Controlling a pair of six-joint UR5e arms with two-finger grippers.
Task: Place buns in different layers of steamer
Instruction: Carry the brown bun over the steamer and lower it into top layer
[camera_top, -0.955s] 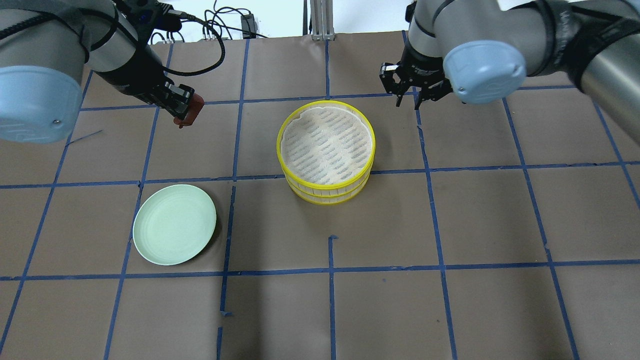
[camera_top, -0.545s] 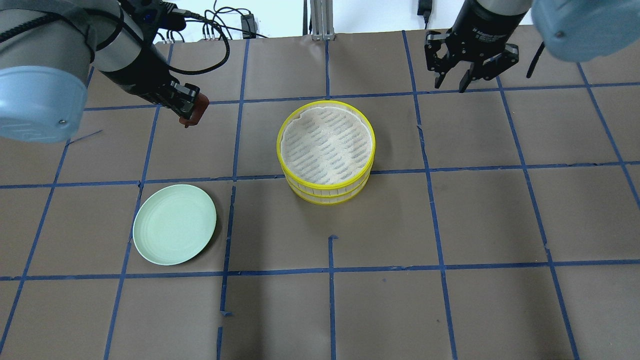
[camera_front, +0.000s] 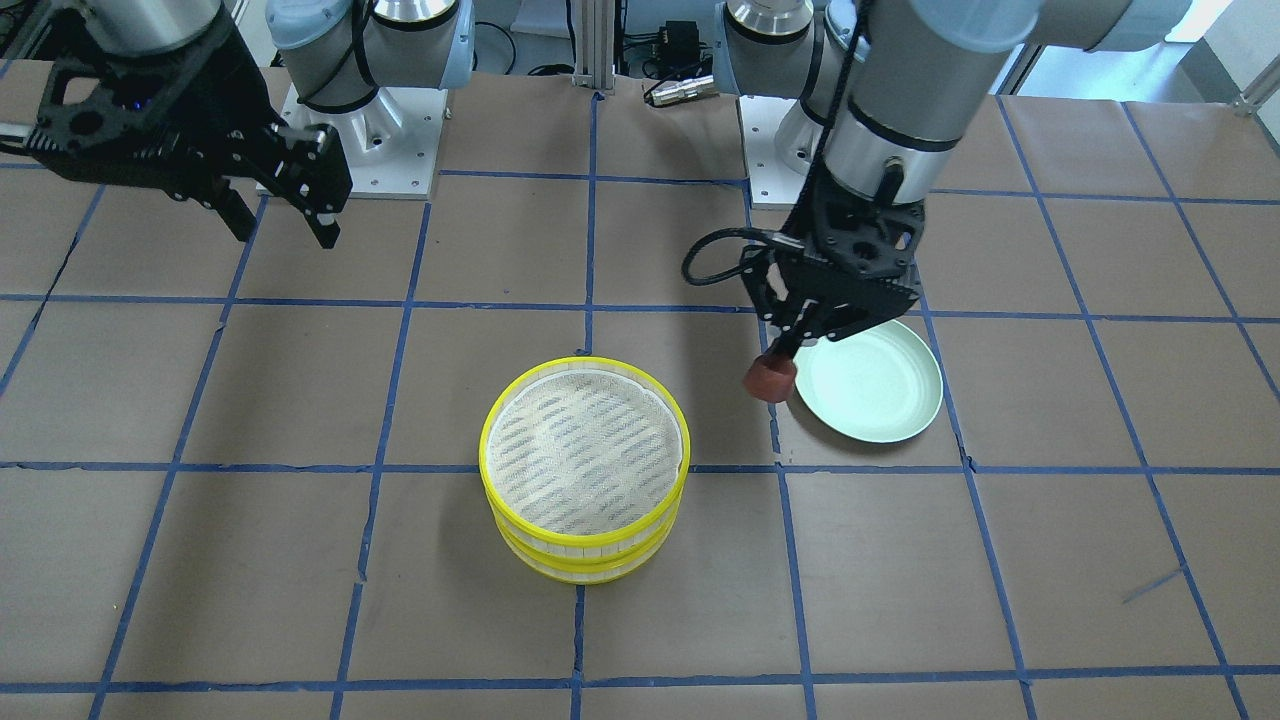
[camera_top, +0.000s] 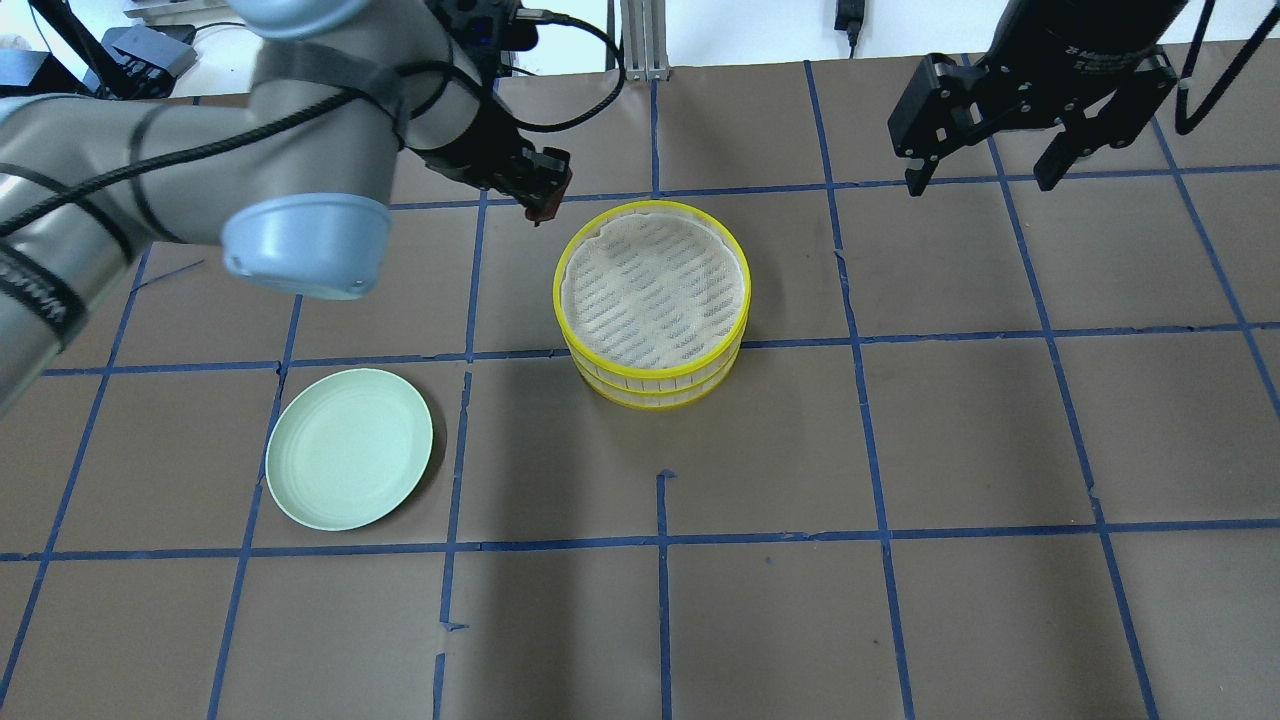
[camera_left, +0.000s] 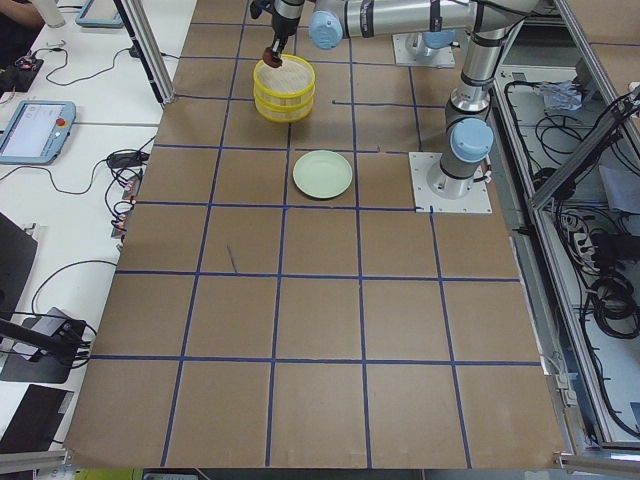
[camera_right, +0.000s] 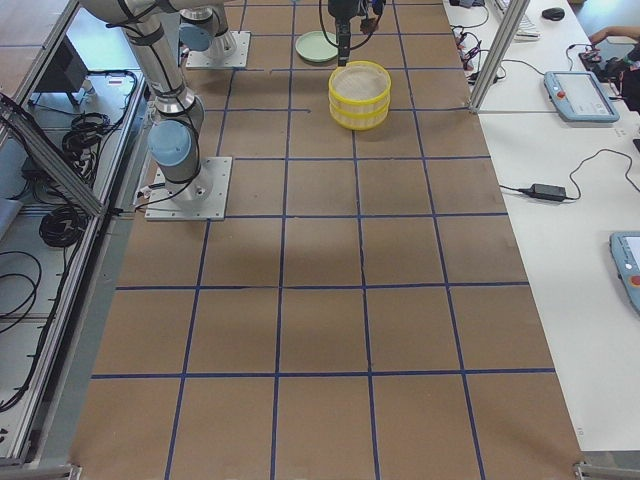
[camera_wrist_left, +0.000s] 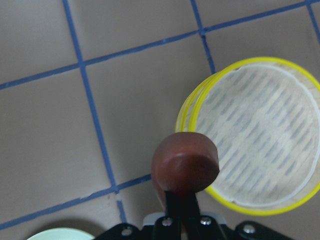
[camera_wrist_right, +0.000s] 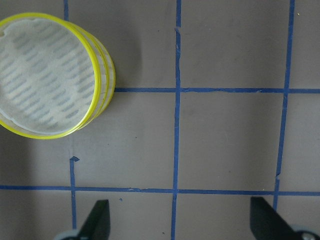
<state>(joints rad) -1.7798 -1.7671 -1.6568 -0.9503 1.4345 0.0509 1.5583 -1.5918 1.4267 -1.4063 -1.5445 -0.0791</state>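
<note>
The steamer (camera_top: 652, 300) stands mid-table as a stack of two yellow-rimmed trays; its top mesh is bare. It also shows in the front view (camera_front: 585, 468), the left wrist view (camera_wrist_left: 260, 145) and the right wrist view (camera_wrist_right: 50, 75). My left gripper (camera_top: 543, 200) is shut on the dark reddish-brown bun (camera_front: 769, 379), held in the air just beside the steamer's far-left rim; the bun shows large in the left wrist view (camera_wrist_left: 185, 162). My right gripper (camera_top: 978, 175) is open and empty, raised to the far right of the steamer. The white bun is out of view.
A pale green plate (camera_top: 349, 448) lies bare at the near left, also in the front view (camera_front: 870, 380). Blue tape lines grid the brown table. Cables and a post (camera_top: 640, 40) sit at the far edge.
My left gripper has carried the brown bun to the right, from the far-left area to the steamer's far-left rim. My right gripper has moved up and to the right, away from the steamer.
</note>
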